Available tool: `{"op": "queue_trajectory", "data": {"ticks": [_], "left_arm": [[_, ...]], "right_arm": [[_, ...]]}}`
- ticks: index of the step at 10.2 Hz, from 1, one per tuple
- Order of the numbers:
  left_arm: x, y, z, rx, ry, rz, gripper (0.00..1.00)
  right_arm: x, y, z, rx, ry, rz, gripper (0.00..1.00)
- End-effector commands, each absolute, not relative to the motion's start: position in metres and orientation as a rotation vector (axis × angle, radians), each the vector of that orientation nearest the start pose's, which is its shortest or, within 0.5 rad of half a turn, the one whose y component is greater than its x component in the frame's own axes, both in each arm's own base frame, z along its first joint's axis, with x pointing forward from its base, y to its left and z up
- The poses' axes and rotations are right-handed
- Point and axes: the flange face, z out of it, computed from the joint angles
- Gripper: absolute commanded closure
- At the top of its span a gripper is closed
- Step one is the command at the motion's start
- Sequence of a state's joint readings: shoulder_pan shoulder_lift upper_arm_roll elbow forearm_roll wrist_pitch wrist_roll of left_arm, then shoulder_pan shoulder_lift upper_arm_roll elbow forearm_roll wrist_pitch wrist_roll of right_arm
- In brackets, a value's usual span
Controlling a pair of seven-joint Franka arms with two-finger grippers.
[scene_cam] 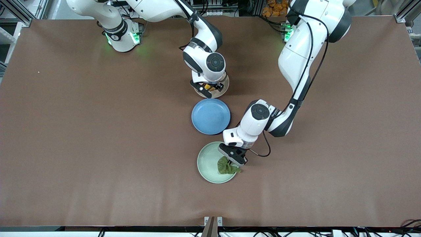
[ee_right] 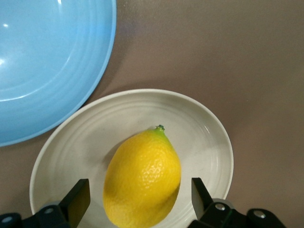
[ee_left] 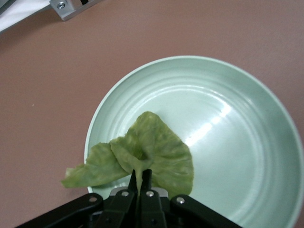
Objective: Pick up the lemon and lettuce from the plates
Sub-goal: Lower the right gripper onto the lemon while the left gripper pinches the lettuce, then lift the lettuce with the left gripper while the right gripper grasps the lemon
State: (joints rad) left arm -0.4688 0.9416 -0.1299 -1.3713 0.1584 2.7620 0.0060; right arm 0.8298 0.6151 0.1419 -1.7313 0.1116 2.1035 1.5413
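Lettuce (ee_left: 142, 152), pinched thinly by the left gripper (ee_left: 141, 176), may tear or slip, while the lemon (ee_right: 142, 179) could roll from the right gripper's (ee_right: 140, 197) spread fingers.

Both arms are glossy white with rounded shells, dark grey joint bands and round black caps at the wrists. Black cables run along them, and green lights glow at their bases. Each black claw (scene_cam: 234, 155) (scene_cam: 208, 88) shows silver screw heads.

yellow lemon (ee_right: 142, 179) on beige plate (ee_right: 209, 137) | green lettuce (ee_left: 142, 154) at mint plate (ee_left: 237, 142) rim
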Motion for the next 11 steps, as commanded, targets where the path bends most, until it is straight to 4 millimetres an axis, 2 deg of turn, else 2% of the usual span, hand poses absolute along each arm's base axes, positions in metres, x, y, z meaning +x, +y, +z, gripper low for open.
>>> {"op": "queue_trajectory", "data": {"ticks": [1, 2, 3, 4, 5, 6, 7, 9, 10, 11], "left_arm": [[0.643, -0.415, 0.276, -3.036, 0.932, -0.582, 1.0], [0.646, -0.404, 0.304, -3.028, 0.905, -0.54, 1.0], [0.655, -0.376, 0.348, -3.023, 0.844, -0.501, 1.0], [0.672, -0.333, 0.37, -3.036, 0.747, -0.477, 1.0], [0.686, -0.288, 0.383, -3.043, 0.663, -0.421, 1.0], [0.693, -0.257, 0.38, -3.037, 0.626, -0.349, 1.0], [0.701, -0.221, 0.372, -3.038, 0.58, -0.274, 1.0], [0.702, -0.165, 0.331, -3.05, 0.465, -0.043, 1.0], [0.696, -0.154, 0.31, -3.042, 0.429, 0.051, 1.0], [0.696, -0.128, 0.291, -3.042, 0.375, 0.125, 1.0]], "right_arm": [[0.362, 0.528, 0.203, -3.132, 1.037, 0.366, 0.06], [0.362, 0.529, 0.204, -3.133, 1.032, 0.363, 0.06], [0.362, 0.529, 0.204, -3.132, 1.032, 0.361, 0.16], [0.362, 0.529, 0.204, -3.135, 1.023, 0.361, 0.35], [0.366, 0.526, 0.205, -3.143, 0.974, 0.37, 0.52], [0.369, 0.525, 0.208, -3.147, 0.94, 0.372, 0.72], [0.37, 0.525, 0.21, -3.144, 0.935, 0.372, 0.78], [0.37, 0.524, 0.218, -3.179, 0.865, 0.389, 0.91], [0.375, 0.522, 0.234, -3.191, 0.819, 0.394, 0.95], [0.395, 0.502, 0.253, -3.206, 0.756, 0.436, 1.0]]}}
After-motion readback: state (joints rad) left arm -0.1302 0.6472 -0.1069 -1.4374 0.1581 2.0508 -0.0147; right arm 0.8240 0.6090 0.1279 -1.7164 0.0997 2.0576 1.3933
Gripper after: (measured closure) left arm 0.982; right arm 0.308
